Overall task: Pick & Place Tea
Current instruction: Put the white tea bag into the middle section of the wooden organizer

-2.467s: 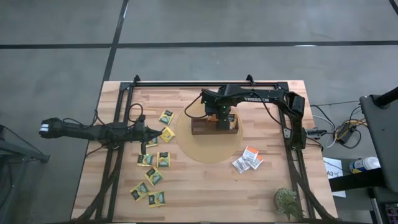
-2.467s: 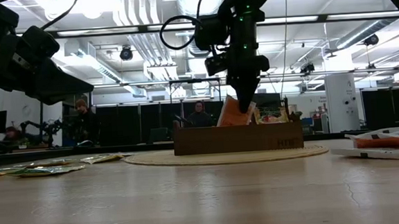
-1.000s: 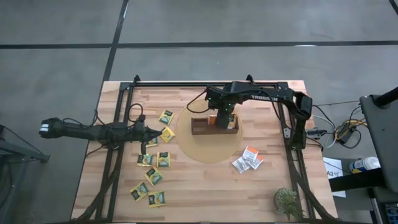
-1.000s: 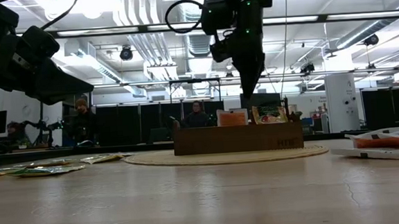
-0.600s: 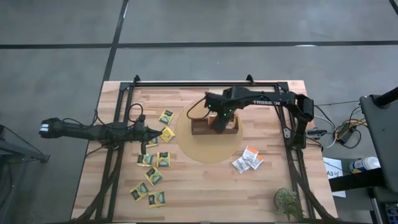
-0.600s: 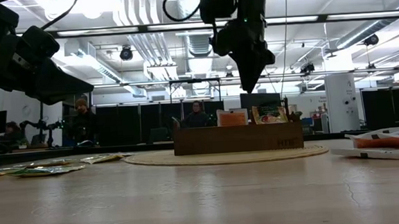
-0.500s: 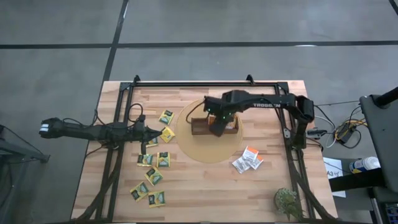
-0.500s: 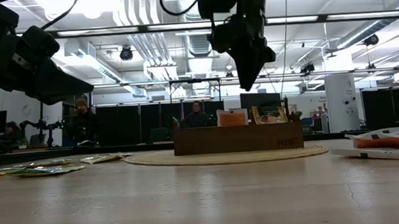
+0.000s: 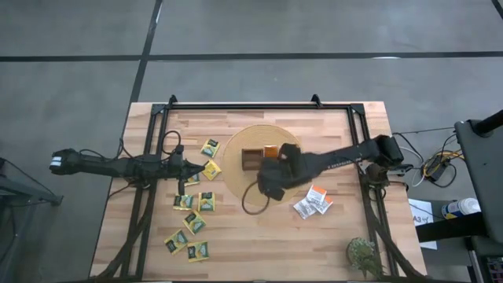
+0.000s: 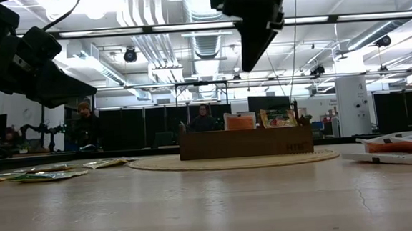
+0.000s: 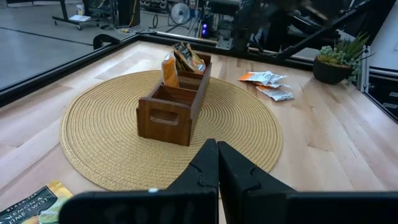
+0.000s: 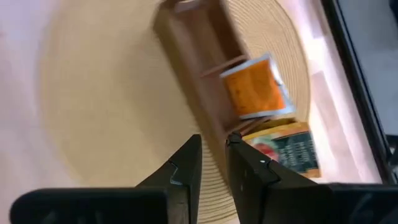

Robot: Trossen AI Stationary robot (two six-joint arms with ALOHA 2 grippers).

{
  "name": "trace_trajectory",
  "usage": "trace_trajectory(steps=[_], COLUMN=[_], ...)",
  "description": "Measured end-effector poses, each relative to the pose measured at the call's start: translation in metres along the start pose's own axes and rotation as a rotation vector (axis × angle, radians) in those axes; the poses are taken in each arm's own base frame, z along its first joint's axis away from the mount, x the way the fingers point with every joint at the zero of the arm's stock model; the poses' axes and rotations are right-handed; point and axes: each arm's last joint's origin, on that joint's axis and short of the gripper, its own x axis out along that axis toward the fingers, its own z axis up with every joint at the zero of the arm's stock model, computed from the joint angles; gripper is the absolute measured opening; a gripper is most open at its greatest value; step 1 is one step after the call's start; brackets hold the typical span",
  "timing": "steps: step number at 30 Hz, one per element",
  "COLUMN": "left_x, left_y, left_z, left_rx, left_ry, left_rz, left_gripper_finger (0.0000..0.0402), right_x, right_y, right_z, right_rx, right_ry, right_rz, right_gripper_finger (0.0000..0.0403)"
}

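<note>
The tea lies in two groups. Several yellow-green packets (image 9: 194,222) are on the table's left half. A few white and orange packets (image 9: 313,201) are to the right of the round mat. A brown wooden tray (image 12: 205,81) stands on the woven mat (image 9: 236,177). An orange packet (image 12: 255,87) stands in its middle compartment and a dark green packet (image 12: 286,149) in an end one. My right gripper (image 12: 213,152) hangs high over the mat's near part, pointing steeply down, open by a narrow gap with nothing in it. My left gripper (image 11: 217,149) waits shut at the mat's left.
A small potted plant (image 9: 361,253) stands at the table's near right corner. A dark metal frame (image 9: 259,104) runs along the far edge and both sides. Bare wood lies along the near edge between the two packet groups. People show in the room beyond the table.
My right gripper has swung from above the tray toward the table's near edge, turning about as it went. It now hangs over the mat's near part. The orange packet in the tray has settled lower and straighter; the green one has stayed where it was.
</note>
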Motion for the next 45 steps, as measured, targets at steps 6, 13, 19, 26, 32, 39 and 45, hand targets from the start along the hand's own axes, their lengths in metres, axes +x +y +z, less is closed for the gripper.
trace_trajectory(steps=[6,13,19,26,32,39,45], left_x=[0.000,0.000,0.000,0.000,0.000,0.000,0.000], left_y=[0.000,0.000,0.000,0.000,0.000,0.000,0.000], left_z=[0.000,0.000,0.000,0.000,0.000,0.000,0.000], left_rx=[0.000,0.000,0.000,0.000,0.000,0.000,0.000], left_ry=[0.000,0.000,0.000,0.000,0.000,0.000,0.000], left_rz=[0.000,0.000,0.000,0.000,0.000,0.000,0.000], left_gripper_finger=[0.0000,0.0000,0.0000,0.0000,0.0000,0.0000,0.0000], right_x=[-0.014,-0.027,-0.043,-0.065,-0.079,-0.086,-0.079], right_y=[0.020,0.040,0.061,0.088,0.106,0.114,0.117], right_z=[-0.012,-0.025,-0.043,-0.072,-0.099,-0.119,-0.130], right_rx=[0.056,0.201,0.304,0.419,0.509,0.563,0.556], right_ry=[-0.023,-0.034,-0.042,-0.051,-0.050,-0.134,-0.127], right_rz=[0.032,0.071,0.117,0.177,0.212,0.192,0.169], right_gripper_finger=[0.0068,0.0068,0.0068,0.0068,0.0068,0.0068,0.0068])
